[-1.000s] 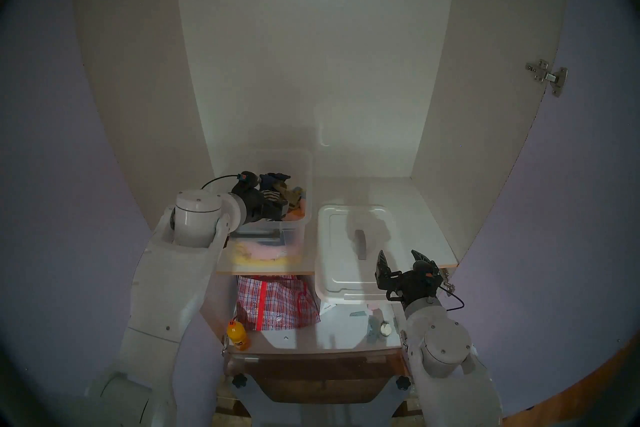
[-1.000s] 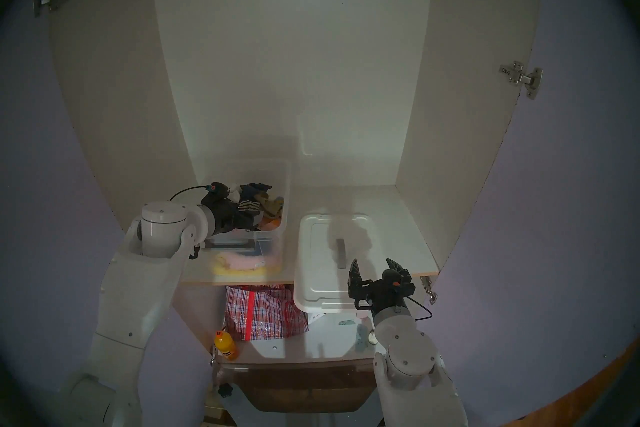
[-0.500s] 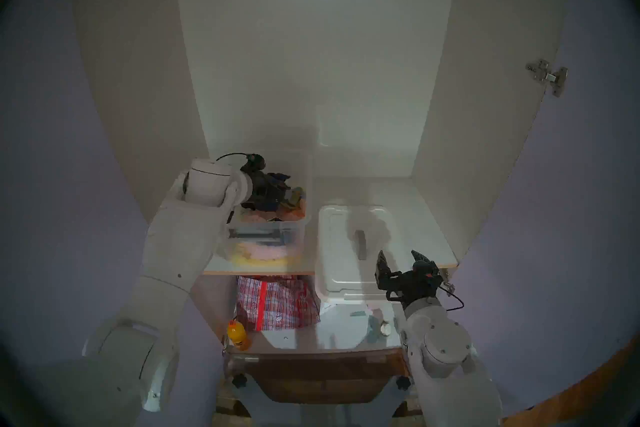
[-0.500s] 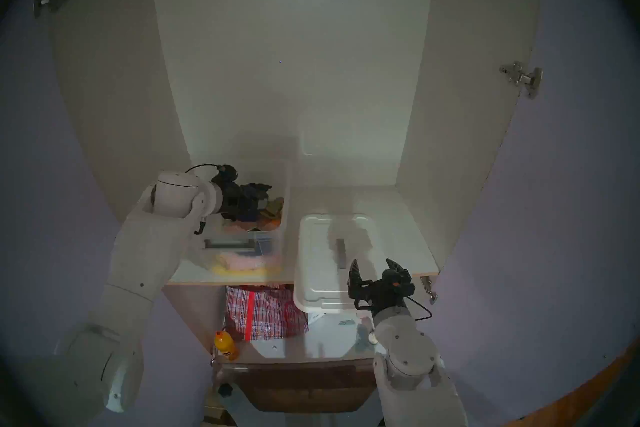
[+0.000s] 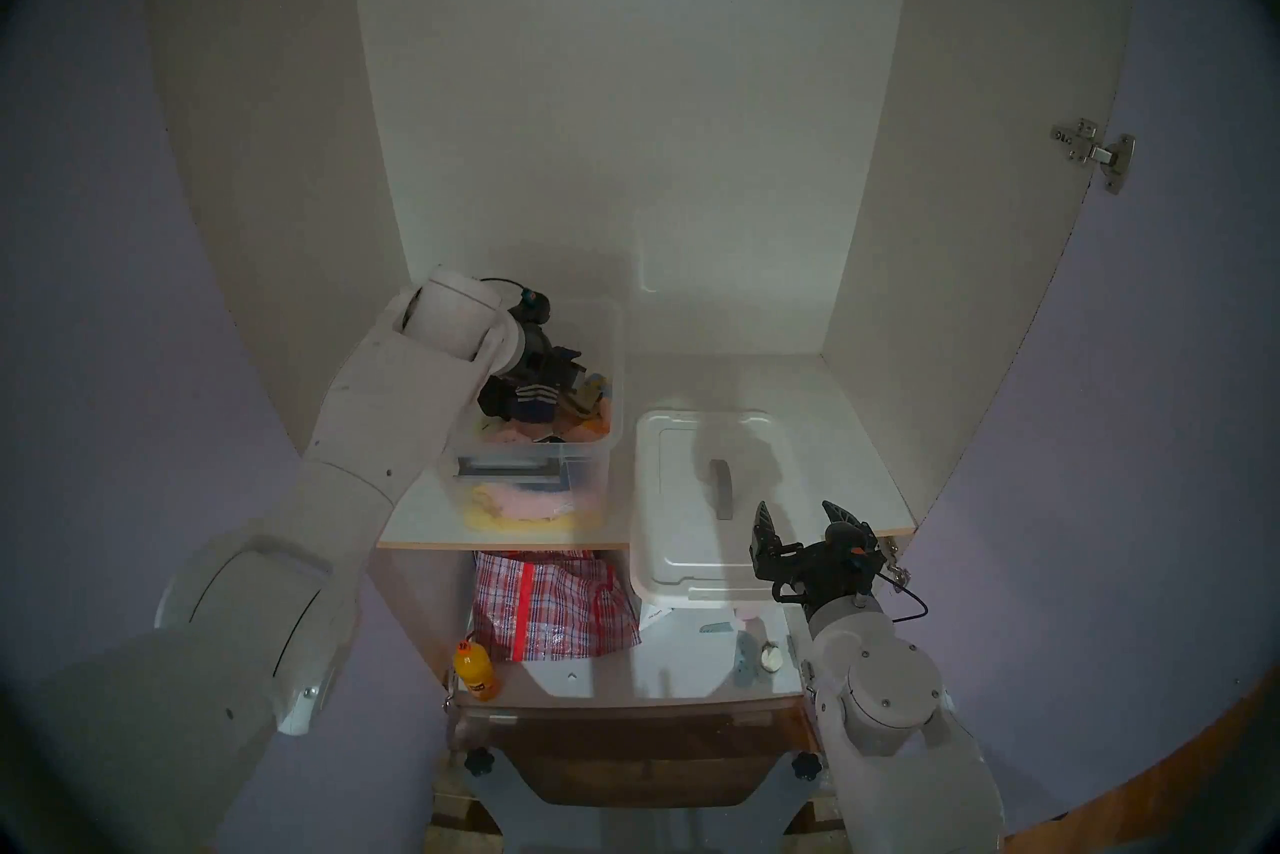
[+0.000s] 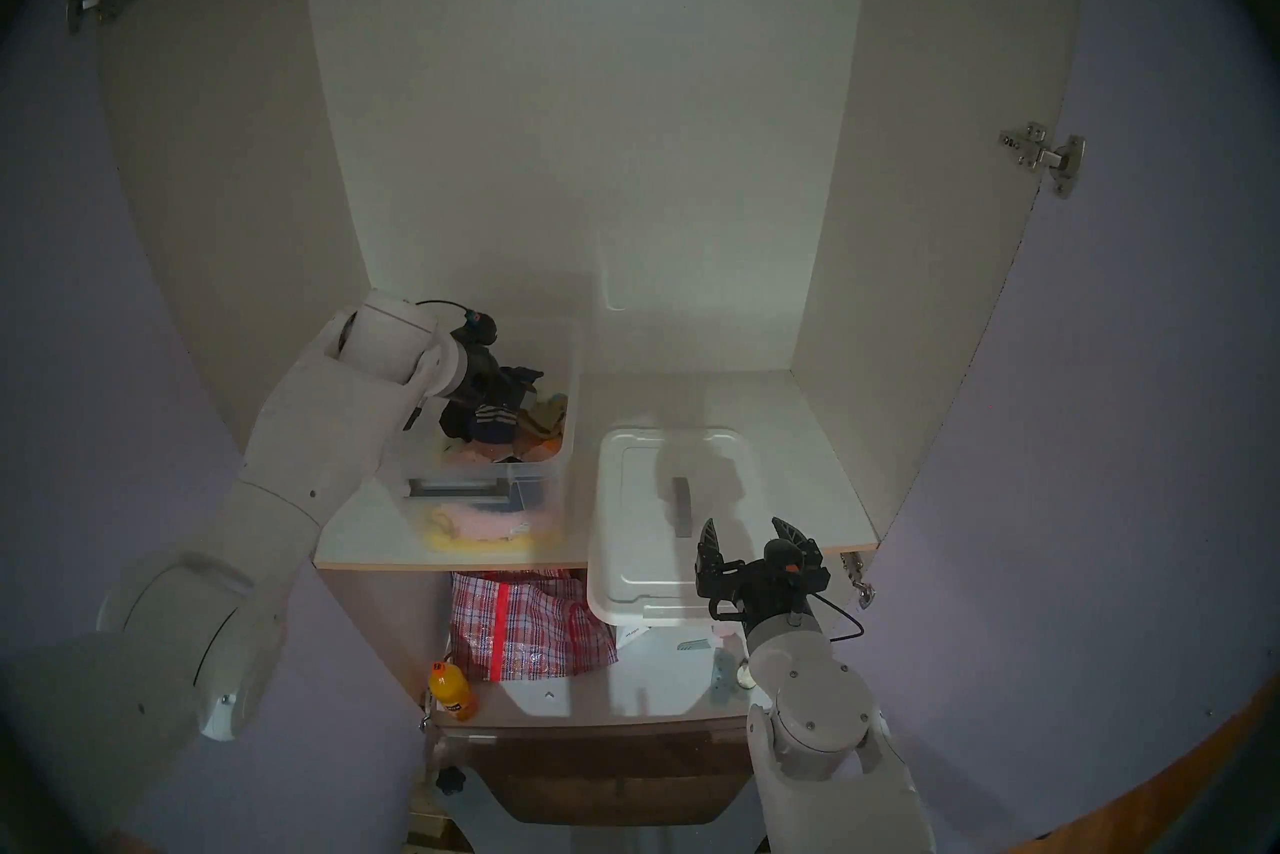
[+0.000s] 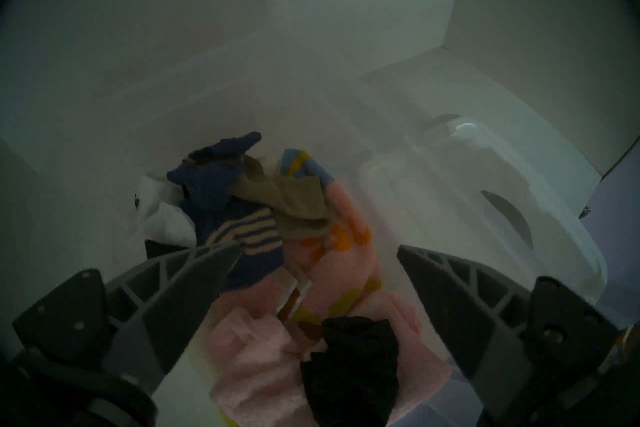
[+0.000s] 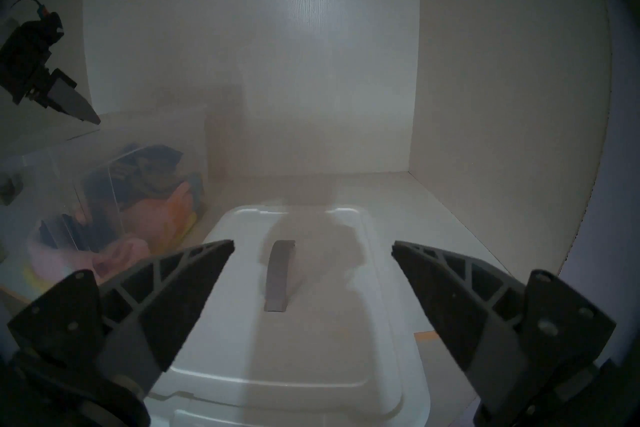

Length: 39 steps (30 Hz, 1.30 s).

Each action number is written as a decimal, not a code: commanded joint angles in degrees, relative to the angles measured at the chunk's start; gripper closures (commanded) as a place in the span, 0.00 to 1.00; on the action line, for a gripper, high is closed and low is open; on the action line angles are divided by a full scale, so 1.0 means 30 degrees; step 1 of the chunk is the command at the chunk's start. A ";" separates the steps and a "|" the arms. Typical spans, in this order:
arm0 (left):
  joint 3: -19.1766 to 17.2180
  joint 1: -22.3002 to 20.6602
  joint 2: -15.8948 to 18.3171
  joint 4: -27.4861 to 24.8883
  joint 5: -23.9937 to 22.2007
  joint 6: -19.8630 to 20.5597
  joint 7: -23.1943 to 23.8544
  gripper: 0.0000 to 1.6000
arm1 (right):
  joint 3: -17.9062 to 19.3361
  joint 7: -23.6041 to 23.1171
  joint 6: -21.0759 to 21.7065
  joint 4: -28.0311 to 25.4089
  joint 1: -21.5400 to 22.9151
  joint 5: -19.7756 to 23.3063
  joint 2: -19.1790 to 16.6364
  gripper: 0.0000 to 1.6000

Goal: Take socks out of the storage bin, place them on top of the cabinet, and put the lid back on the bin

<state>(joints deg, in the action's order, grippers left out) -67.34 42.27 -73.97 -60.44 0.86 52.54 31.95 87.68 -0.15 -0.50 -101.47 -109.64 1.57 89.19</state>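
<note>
The clear storage bin (image 5: 615, 340) stands open on the left of the cabinet's white shelf (image 5: 831, 416). Socks (image 5: 532, 405) lie jumbled in it: a navy striped sock (image 7: 254, 235), an olive one (image 7: 298, 204), a white one (image 7: 162, 218) and a black one (image 7: 353, 367). My left gripper (image 7: 318, 246) hangs open over them, tilted down, with its left fingertip by the striped sock. The white lid (image 5: 686, 527) with its dark grey handle (image 8: 278, 273) lies right of the bin and overhangs the shelf's front edge. My right gripper (image 5: 796, 507) is open and empty above the lid's near right part.
Pink and yellow cloths (image 5: 526, 506) fill the bin's bottom. A red plaid bag (image 5: 554, 610) and an orange bottle (image 5: 474, 672) sit on the lower shelf. The cabinet's off-white back wall (image 5: 623, 139) and side walls close in the shelf, and lilac doors stand open on both sides.
My left arm has swung up and farther into the cabinet. Its gripper has moved from the bin's front part to above the sock pile, tilted downward. The right arm and lid have not moved.
</note>
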 commanded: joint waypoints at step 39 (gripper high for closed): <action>-0.1644 -0.8637 -0.4623 1.7618 -0.6679 -0.0193 -0.7057 0.00 | -0.0017 0.0024 -0.0117 -0.0513 0.0169 0.0018 0.0023 0.00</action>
<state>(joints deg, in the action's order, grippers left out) -73.66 19.58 -86.31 -5.59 -20.59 51.99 11.09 87.66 -0.14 -0.50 -101.49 -109.64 1.61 89.13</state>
